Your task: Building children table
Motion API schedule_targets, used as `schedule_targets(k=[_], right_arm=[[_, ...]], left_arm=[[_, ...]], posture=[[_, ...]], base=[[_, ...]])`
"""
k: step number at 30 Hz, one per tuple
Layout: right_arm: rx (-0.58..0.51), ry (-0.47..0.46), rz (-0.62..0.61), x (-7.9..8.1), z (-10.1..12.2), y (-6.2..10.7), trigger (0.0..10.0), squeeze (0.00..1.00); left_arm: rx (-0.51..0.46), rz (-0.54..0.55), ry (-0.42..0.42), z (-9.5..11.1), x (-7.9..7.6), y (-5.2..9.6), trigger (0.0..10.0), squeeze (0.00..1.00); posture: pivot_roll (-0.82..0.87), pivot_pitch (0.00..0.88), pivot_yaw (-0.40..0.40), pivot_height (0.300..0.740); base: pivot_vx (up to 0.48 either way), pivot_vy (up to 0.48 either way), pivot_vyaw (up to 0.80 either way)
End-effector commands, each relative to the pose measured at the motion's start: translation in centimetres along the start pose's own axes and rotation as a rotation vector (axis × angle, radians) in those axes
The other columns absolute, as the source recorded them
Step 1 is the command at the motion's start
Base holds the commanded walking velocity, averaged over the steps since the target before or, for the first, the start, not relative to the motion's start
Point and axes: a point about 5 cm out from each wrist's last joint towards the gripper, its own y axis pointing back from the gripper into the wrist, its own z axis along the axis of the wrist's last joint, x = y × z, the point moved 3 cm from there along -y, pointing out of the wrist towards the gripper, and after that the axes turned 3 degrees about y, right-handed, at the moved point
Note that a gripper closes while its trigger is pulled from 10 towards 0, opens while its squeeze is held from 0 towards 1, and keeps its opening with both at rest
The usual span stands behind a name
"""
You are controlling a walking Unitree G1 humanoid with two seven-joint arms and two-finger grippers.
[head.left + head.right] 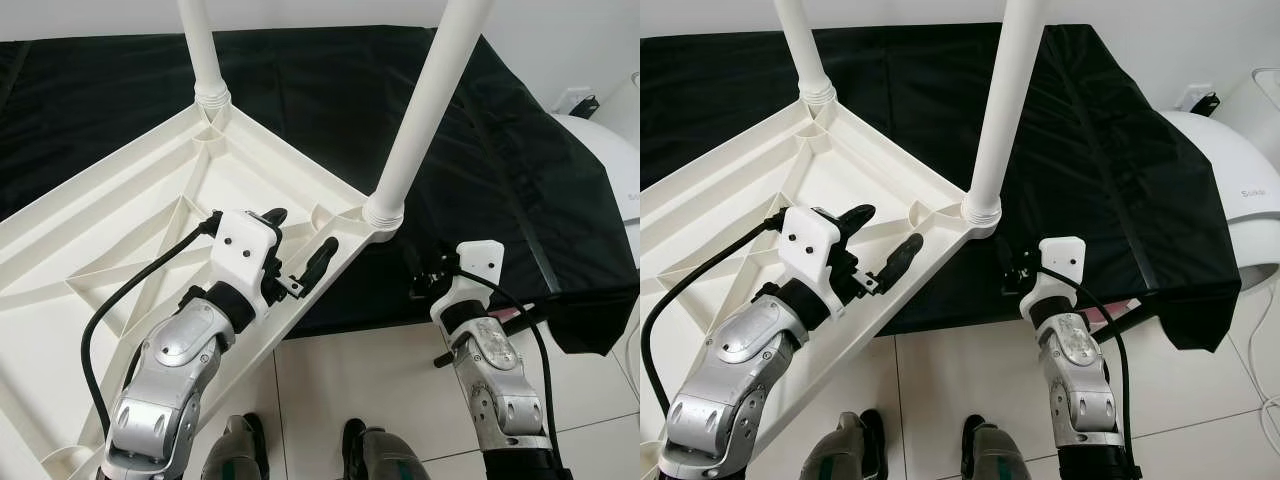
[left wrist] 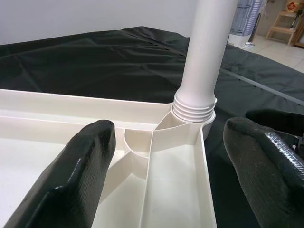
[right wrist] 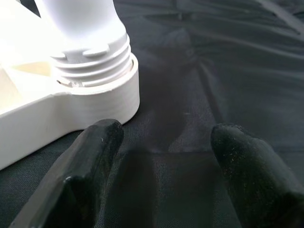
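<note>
Straddling the upturned tabletop (image 1: 150,230) rim, left hand (image 1: 295,250) spread open, holding nothing. Two legs (image 1: 425,110) screwed in at 12 and 2 o'clock; others not confirmable. Right hand (image 3: 161,156) open, empty, over black cloth (image 1: 500,180).

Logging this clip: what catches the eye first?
An upside-down white table top lies on a black cloth, two white legs standing up from its corners. The open left gripper hovers over its near edge; the open right gripper sits beside the nearer leg's corner.
</note>
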Motion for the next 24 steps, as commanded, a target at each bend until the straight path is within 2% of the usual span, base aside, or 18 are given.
schedule_targets(k=[1, 8, 9, 15, 17, 18, 24], right_arm=[[0.043, -0.008, -0.002, 0.0, -0.7, -0.1, 10.0, 0.0], [0.068, -0.022, 0.023, 0.5, -0.5, -1.3, 10.0, 0.0], [0.067, -0.021, 0.046, 0.9, -0.2, -2.1, 10.0, 0.0], [0.061, -0.019, 0.076, 1.4, 0.4, -3.6, 10.0, 0.0], [0.061, -0.019, 0.076, 1.4, 0.4, -3.6, 10.0, 0.0], [0.063, -0.02, 0.096, 1.8, 0.6, -4.4, 10.0, 0.0], [0.069, -0.017, 0.113, 2.3, 0.7, -5.3, 10.0, 0.0]], left_arm=[[-0.001, 0.038, 0.009, 0.1, 0.1, 0.1, 10.0, 0.0], [-0.002, 0.042, 0.009, 0.2, 0.0, 0.1, 10.0, 0.0], [-0.003, 0.044, 0.009, 0.2, 0.0, 0.1, 10.0, 0.0], [-0.006, 0.048, 0.008, 0.3, -0.1, 0.2, 10.0, 0.0], [-0.006, 0.048, 0.008, 0.3, -0.1, 0.2, 10.0, 0.0], [-0.009, 0.05, 0.005, 0.5, -0.1, 0.2, 10.0, 0.0], [-0.017, 0.056, 0.004, 0.8, -0.1, 0.3, 10.0, 0.0]], posture=[[-0.04, 0.244, -0.03, 0.74], [-0.03, 0.242, -0.034, 0.74], [-0.03, 0.24, -0.039, 0.74], [-0.02, 0.238, -0.047, 0.74], [-0.02, 0.238, -0.047, 0.74], [-0.01, 0.238, -0.052, 0.74], [-0.01, 0.236, -0.055, 0.74]], base=[[0.0, 0.0, 0.0], [0.0, 0.0, 0.0], [0.0, 0.0, 0.0], [0.0, 0.0, 0.0], [0.0, 0.0, 0.0], [0.0, 0.0, 0.0], [0.0, 0.0, 0.0]])
